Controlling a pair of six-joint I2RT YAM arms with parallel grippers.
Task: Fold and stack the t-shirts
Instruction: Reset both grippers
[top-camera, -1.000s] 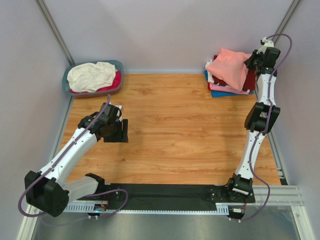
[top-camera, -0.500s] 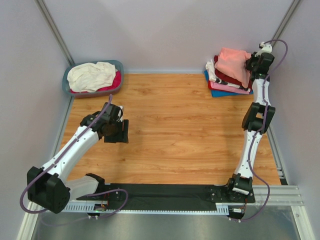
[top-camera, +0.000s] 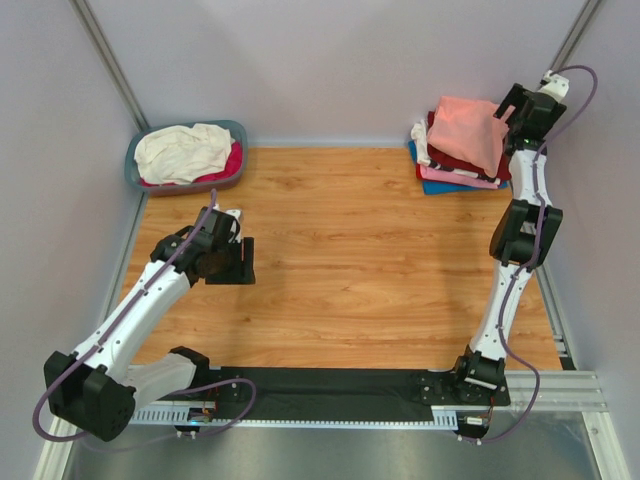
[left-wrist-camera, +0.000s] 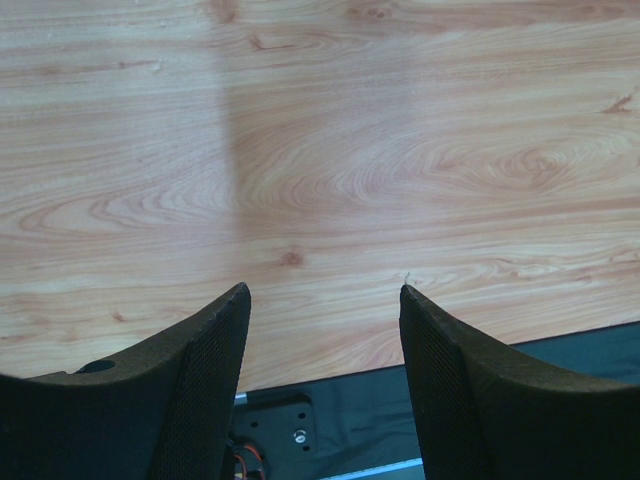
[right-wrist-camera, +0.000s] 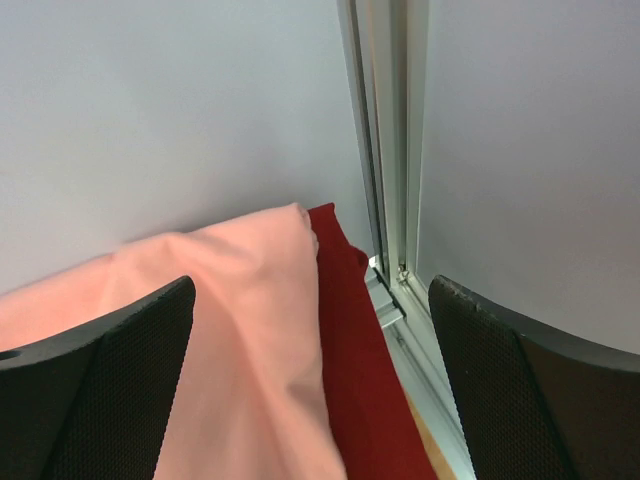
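Observation:
A folded salmon-pink t-shirt (top-camera: 468, 128) lies on top of the stack at the far right corner, over a dark red t-shirt (top-camera: 458, 158), a pink t-shirt (top-camera: 455, 180) and a blue t-shirt (top-camera: 432, 187). My right gripper (top-camera: 512, 112) hovers at the stack's right edge, open and holding nothing. In the right wrist view the salmon-pink t-shirt (right-wrist-camera: 230, 330) and the dark red t-shirt (right-wrist-camera: 355, 350) lie below the wide-apart fingers (right-wrist-camera: 520, 390). My left gripper (top-camera: 240, 262) hangs open over bare wood at mid-left, its fingers (left-wrist-camera: 200, 370) holding nothing.
A blue-grey basket (top-camera: 132, 160) at the far left holds a cream-white t-shirt (top-camera: 185, 150) and a magenta t-shirt (top-camera: 230, 162). Grey walls and metal frame posts (right-wrist-camera: 385, 150) close in around the stack corner. A black mat (top-camera: 330, 392) runs along the near edge.
My right gripper opened and let go of the salmon-pink t-shirt, which settled onto the stack; the gripper drew back to the right. The left arm barely shifted.

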